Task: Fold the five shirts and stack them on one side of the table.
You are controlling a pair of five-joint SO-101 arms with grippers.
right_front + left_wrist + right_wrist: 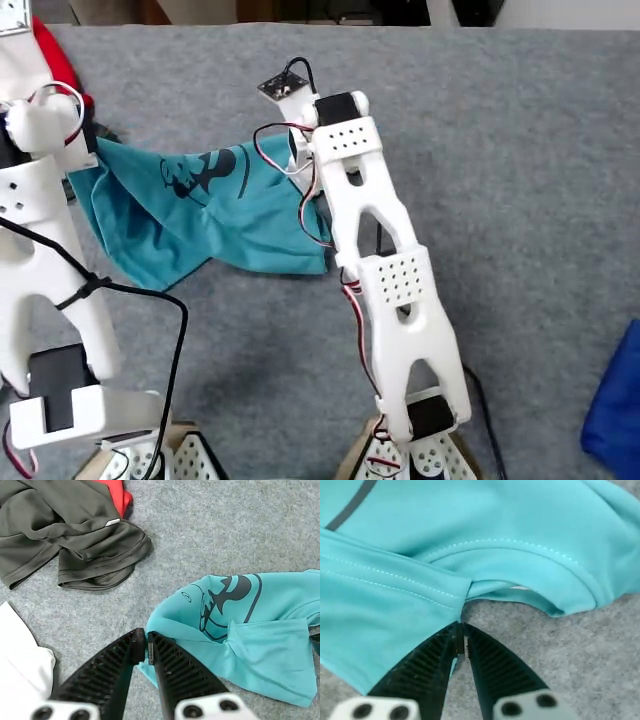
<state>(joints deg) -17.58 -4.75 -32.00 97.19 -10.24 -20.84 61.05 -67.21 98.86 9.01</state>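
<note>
a teal shirt (200,215) with a dark drawing on it, wrinkled and half spread on the grey table (500,150), toward the left side in the high view. one part folded over onto itself, the cloth pulled a little between two held spots.

at the shirt's left corner, the left gripper (145,644): black jaws squeezed almost all the way together, with a thin bit of the teal edge pinched at the tips. at the shirt's right edge, the right gripper (460,632): jaws pressed just as close, tips right at a stitched hem, a sliver of teal between them. the left one well above the table, the right one down low at the cloth, one on each side of the shirt.

past the left gripper, apart from the teal shirt with bare table between, a dark grey shirt (75,535) in a loose heap. at its far edge, touching it, a bit of a red shirt (120,497). just beside the left gripper, on the side away from the teal cloth, a white shirt (20,665). far off at the right edge of the table in the high view, a blue shirt (615,400), well apart from all the others.
</note>
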